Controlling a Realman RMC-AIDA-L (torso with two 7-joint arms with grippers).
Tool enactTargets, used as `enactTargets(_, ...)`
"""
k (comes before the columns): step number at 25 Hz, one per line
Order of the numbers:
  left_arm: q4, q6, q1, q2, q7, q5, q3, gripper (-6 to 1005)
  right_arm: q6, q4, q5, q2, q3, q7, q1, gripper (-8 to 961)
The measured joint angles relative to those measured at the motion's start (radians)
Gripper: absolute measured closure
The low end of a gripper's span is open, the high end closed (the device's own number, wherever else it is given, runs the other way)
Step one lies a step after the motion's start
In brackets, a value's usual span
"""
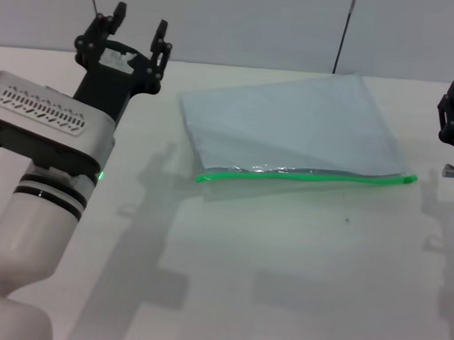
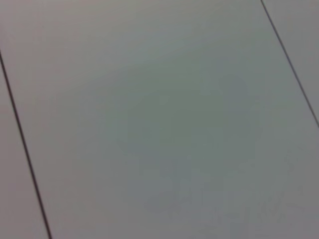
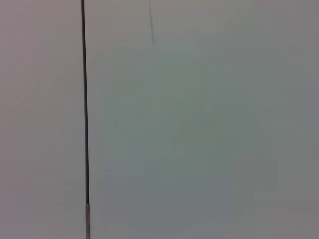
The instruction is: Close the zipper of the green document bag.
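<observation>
You are looking at a plain white table (image 1: 283, 276) that runs back to a pale grey wall (image 1: 254, 22) crossed by thin dark seams. On it, right of centre, lies the green document bag (image 1: 288, 120), flat and turned a little askew, its translucent blue-grey sheet lying between your two arms. Its zipper (image 1: 301, 175) runs along the long edge nearest you as a bright green line from one corner to the other; you cannot make out the slider. Your left gripper (image 1: 136, 31) is raised over the far left of the table, well apart from the bag, its fingers spread wide with nothing between them. Your right gripper (image 1: 451, 118) shows only partly at the right edge, near the bag's right corner but not touching it. Both wrist views show only blank wall panels and seams.
</observation>
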Motion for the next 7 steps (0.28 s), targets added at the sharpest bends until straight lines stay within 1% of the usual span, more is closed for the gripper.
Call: enactTargets(7, -0.043, 0.002, -0.038, -0.001, -0.003, -0.001, 0.017, 443, -0.006, 0.014, 0.001, 0.001, -0.004, 0.001, 0.015, 314)
